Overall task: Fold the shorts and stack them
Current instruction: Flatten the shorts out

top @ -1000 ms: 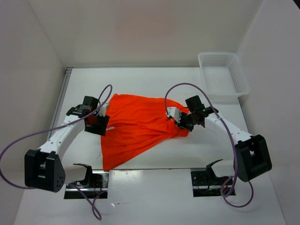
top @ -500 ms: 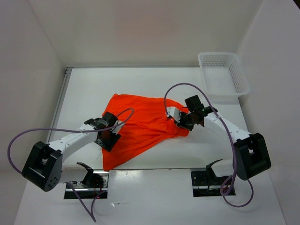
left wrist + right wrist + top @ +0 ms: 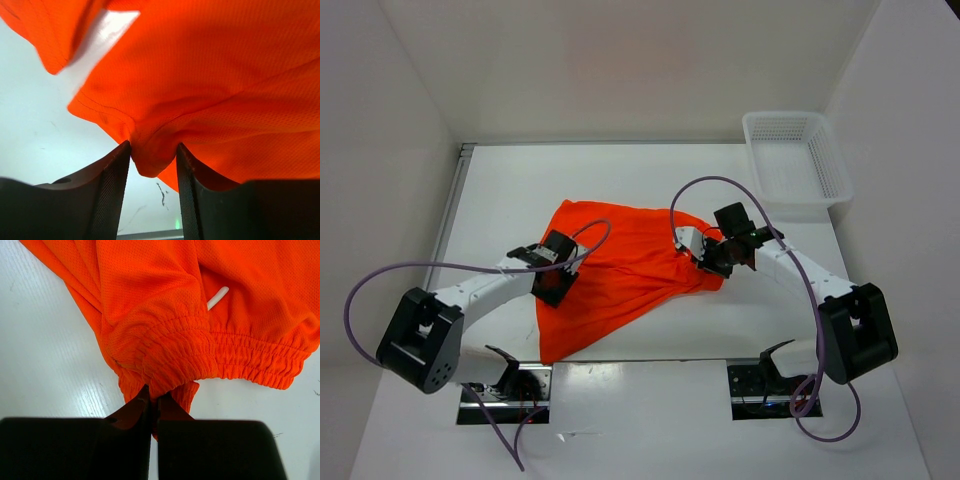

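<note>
The bright orange shorts [image 3: 620,270] lie crumpled in the middle of the white table. My left gripper [image 3: 557,284] is at their left edge. In the left wrist view its fingers stand apart [image 3: 152,150] with a hanging fold of the shorts [image 3: 225,90] between the tips, and the table shows through the gap below. My right gripper [image 3: 708,262] is at the shorts' right end. In the right wrist view it is shut [image 3: 154,400] on the gathered elastic waistband [image 3: 200,357]. A bit of white drawstring [image 3: 217,297] peeks out.
A white plastic basket [image 3: 752,150] stands at the table's far right corner. White walls close in the table on the left, back and right. Purple cables loop above both arms. Bare table [image 3: 650,175] lies behind the shorts.
My left arm swung in from the shorts' far-left edge toward their near-left part, folding its elbow low. The right arm and its hold stayed still.
</note>
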Available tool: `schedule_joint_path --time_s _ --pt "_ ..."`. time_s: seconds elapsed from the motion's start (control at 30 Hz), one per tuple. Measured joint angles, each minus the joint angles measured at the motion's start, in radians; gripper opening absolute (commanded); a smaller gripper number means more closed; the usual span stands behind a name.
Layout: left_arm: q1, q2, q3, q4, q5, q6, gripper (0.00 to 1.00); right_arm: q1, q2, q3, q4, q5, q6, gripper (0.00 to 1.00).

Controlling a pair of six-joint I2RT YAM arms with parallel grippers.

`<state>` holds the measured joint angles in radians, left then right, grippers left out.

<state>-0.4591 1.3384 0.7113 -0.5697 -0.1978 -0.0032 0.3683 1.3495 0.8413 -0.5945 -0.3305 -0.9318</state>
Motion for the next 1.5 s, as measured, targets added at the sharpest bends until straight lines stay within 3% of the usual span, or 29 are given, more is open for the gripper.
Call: schedule_joint_path --time_s 0.1,0.27,0.3,0.47,0.67,0.8,1.07,1.5 --pt "0.000 0.019 0.000 -0.031 0.015 0.000 0.43 0.000 0.000 0.000 0.001 0.000 0.000 0.00" --pt "0.000 0.055 -0.009 -0.056 0.035 0.001 0.04 0.000 0.000 0.000 0.009 0.000 0.022 0.00" --pt "0.000 0.056 -0.009 -0.058 0.038 0.000 0.00 0.000 0.000 0.002 0.010 0.000 0.032 0.00" --pt "0.022 0.063 0.083 -0.113 0.044 0.002 0.00 0.000 0.000 0.093 -0.007 -0.008 0.108 0.00" --pt "0.175 0.021 0.562 -0.116 0.039 0.000 0.00 0.000 -0.029 0.406 -0.042 -0.044 0.194 0.00" --pt "0.227 -0.123 0.740 -0.101 0.016 0.000 0.00 -0.002 -0.111 0.565 -0.054 -0.055 0.247 0.00" --pt "0.271 -0.330 0.933 -0.093 -0.052 0.000 0.00 -0.171 -0.211 0.832 -0.035 -0.180 0.465 0.00" --pt "0.299 -0.414 1.135 -0.097 -0.047 0.000 0.00 -0.184 -0.347 1.025 -0.032 -0.338 0.671 0.00"
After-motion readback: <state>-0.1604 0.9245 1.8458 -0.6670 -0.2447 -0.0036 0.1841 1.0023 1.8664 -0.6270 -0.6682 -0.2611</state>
